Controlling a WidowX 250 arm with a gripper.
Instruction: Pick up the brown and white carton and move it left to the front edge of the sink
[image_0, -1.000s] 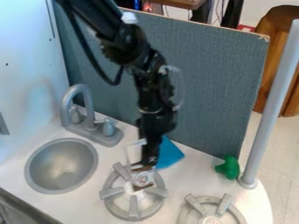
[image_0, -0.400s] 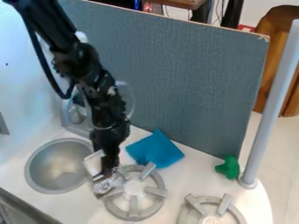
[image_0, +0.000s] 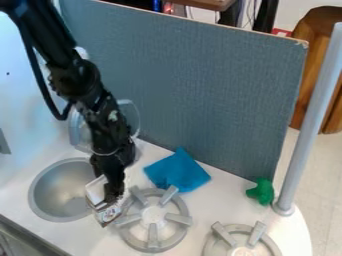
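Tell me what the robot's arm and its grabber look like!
The robot arm is black all over, with chunky, knobbly joints. A thick black cable hangs in a long curve beside it, and a small whitish patch shows near an upper joint. Its gripper is black too, and narrow.

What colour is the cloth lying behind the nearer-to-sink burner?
The cloth is plain bright blue, best seen in the camera view.

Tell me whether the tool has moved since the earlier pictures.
Yes: the tool has moved toward the sink, from above the burner nearest it to around the gap between them.
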